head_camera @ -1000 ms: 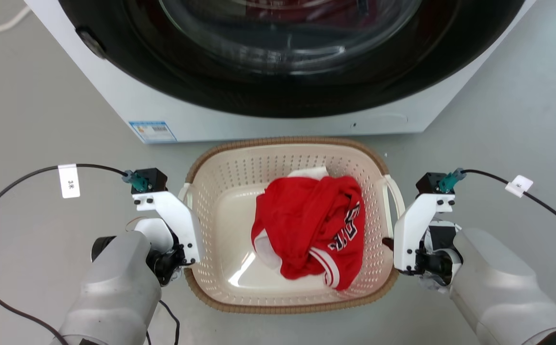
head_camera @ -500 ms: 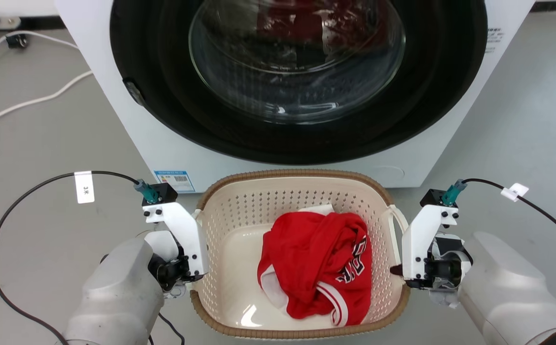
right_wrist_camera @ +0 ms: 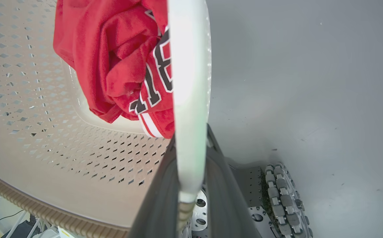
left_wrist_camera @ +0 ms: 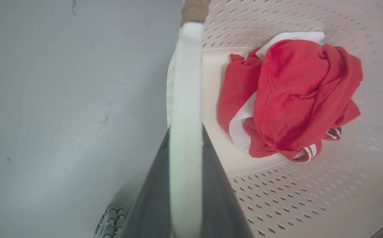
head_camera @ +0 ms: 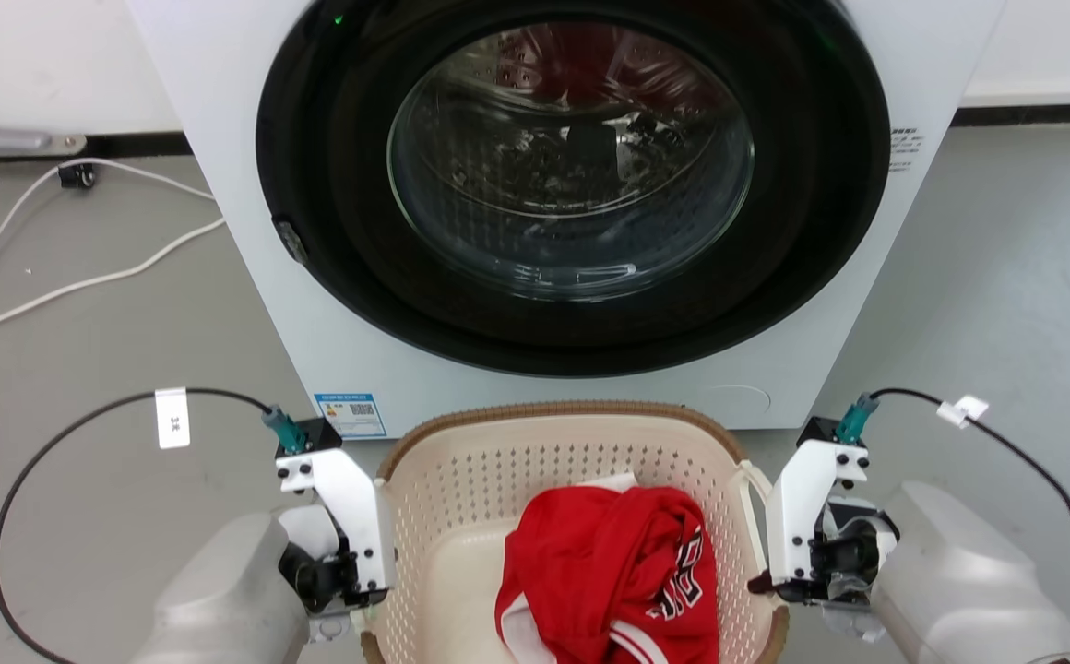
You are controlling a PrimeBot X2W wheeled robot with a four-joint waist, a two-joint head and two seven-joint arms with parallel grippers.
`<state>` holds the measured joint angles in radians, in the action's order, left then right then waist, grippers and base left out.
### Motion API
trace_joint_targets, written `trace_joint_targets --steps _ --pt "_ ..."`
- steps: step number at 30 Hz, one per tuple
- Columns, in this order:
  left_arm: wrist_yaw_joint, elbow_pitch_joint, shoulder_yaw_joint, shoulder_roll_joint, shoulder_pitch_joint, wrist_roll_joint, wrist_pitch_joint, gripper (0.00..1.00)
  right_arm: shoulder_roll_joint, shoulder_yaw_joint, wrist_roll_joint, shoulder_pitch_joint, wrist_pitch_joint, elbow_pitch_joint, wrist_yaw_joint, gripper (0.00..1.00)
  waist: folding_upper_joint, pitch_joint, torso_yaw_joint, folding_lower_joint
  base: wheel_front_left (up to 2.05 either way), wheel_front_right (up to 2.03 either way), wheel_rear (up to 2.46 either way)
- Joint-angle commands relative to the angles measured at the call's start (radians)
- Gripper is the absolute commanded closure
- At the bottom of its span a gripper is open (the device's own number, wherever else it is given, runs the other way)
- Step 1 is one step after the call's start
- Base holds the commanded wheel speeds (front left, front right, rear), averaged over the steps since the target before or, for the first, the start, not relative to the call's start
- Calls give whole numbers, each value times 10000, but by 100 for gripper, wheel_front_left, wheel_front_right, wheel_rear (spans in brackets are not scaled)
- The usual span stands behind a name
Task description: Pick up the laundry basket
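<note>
Laundry basket [head_camera: 498, 461], cream, holding red jersey [head_camera: 609, 572], located directly before washer [head_camera: 249, 277]; left end effector [left_wrist_camera: 185, 132] and right end effector [right_wrist_camera: 191, 138] each clenched on its white side handles [left_wrist_camera: 185, 82].

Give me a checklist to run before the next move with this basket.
1. The left gripper is shut on the left handle: ok.
2. The right gripper is shut on the right handle: ok.
3. The laundry basket rim looks even side to side in the head view: ok.
4. The red garment lies inside the basket, nothing over the rim: ok.
5. Gap between basket and washer: cannot tell.
6. Basket bottom clear of the floor: cannot tell.
</note>
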<state>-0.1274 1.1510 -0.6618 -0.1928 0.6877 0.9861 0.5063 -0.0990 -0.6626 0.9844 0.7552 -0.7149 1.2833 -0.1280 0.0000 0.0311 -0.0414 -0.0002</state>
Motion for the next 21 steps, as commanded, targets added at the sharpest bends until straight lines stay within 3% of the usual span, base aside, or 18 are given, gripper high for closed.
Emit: trace_joint_targets --steps 1,21 --pt "-54 -93 -23 71 -155 84 -30 100 167 31 39 -55 -27 -53 -49 100 0 -106 -20 2 0 0 0" --pt "-74 -148 -459 46 -382 501 -283 100 411 160 -140 -361 263 10 -51 100 0 -235 -1 2 0 0 0"
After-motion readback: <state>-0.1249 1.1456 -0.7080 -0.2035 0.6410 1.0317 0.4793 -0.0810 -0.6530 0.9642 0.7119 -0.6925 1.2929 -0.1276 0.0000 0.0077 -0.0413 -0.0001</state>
